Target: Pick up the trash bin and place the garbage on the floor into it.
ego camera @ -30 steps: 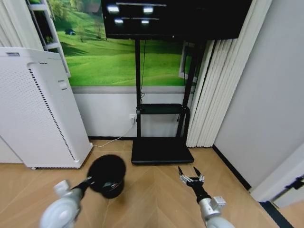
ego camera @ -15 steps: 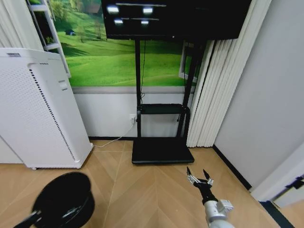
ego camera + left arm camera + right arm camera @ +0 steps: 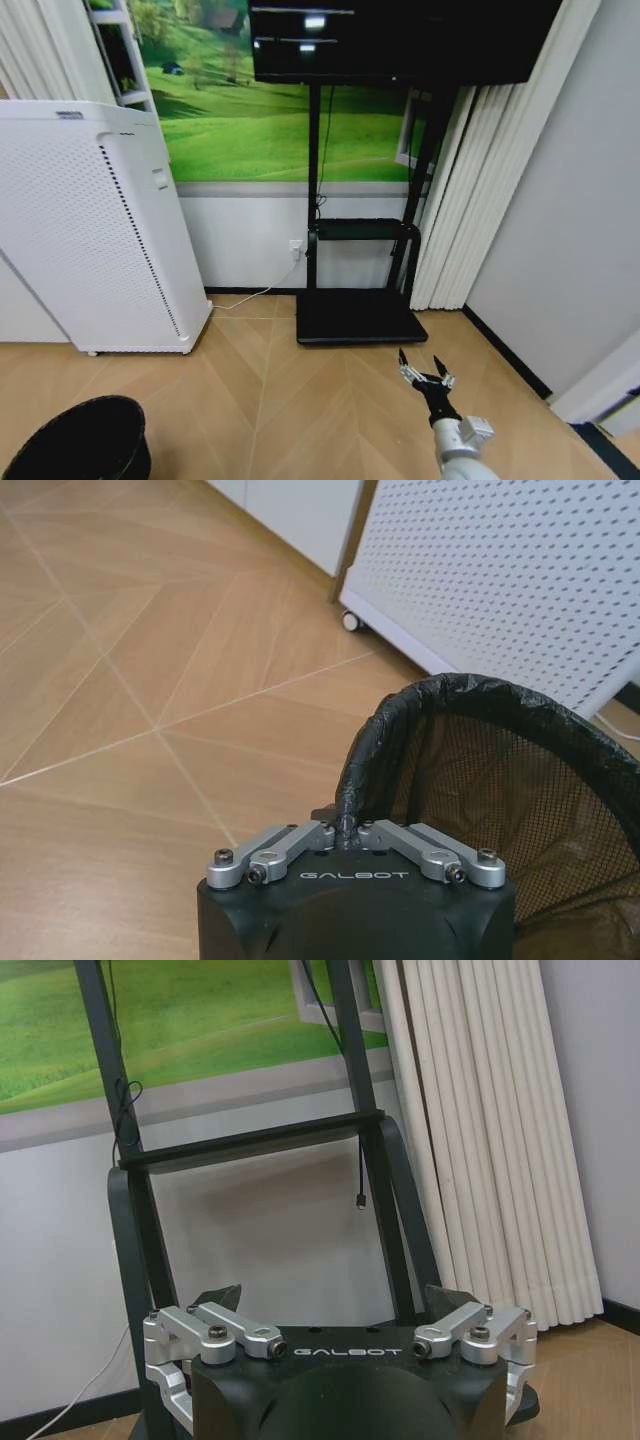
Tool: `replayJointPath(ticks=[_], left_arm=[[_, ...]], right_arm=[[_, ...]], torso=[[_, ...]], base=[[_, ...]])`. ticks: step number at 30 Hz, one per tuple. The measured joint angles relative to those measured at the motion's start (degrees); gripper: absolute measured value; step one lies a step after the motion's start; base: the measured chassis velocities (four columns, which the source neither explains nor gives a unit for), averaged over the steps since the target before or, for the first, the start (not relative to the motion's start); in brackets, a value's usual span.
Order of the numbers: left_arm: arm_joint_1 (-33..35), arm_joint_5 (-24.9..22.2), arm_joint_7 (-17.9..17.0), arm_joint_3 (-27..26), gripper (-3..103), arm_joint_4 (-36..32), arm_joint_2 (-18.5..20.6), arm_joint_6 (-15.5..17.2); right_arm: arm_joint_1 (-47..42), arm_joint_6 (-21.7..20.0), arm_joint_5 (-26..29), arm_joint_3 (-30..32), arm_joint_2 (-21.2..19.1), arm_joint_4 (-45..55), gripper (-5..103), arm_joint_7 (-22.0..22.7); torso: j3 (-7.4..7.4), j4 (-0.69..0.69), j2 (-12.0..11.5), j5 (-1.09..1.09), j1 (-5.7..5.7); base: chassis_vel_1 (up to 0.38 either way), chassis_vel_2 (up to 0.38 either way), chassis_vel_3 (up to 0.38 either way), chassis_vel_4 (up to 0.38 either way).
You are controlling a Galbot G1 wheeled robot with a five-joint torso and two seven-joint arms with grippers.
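Note:
The trash bin, a black round mesh wastebasket with a dark liner, sits at the lower left corner of the head view, cut off by the frame. In the left wrist view my left gripper is shut on the near rim of the trash bin, and the bin hangs beyond the fingers over the wood floor. My right gripper is held low at the right, open and holding nothing, pointing toward the TV stand. In its own wrist view the right gripper has its fingers spread wide. The garbage is out of view.
A tall white air purifier stands at the left, close beside the bin. The black TV stand base and its shelf are straight ahead, with white curtains and a grey wall at the right. A white cable runs along the floor.
The bin, held by my left gripper, has moved left and nearer, to the frame's lower corner, and the left arm has left the head view. The camera has turned slightly left.

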Motion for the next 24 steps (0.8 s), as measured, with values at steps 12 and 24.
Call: replayJointPath(ticks=[12, 24], left_arm=[[-0.6, 7.4, 4.0, 3.1, 3, 11.1, 0.0, -5.7], [-5.0, 9.9, 5.6, 5.5, 3, 14.7, 1.7, -5.8]], right_arm=[[0.0, 0.1, 0.0, 0.2, -0.8, -0.7, 100, 0.6], [-0.4, 0.4, -0.1, -0.5, -0.3, -0.6, 100, 0.4]], torso=[[-0.01, -0.01, 0.0, -0.01, 0.0], [0.0, -0.02, 0.0, 0.0, 0.0]], base=[[-0.038, -0.018, 0.031, 0.026], [0.0, 0.0, 0.0, 0.0]])
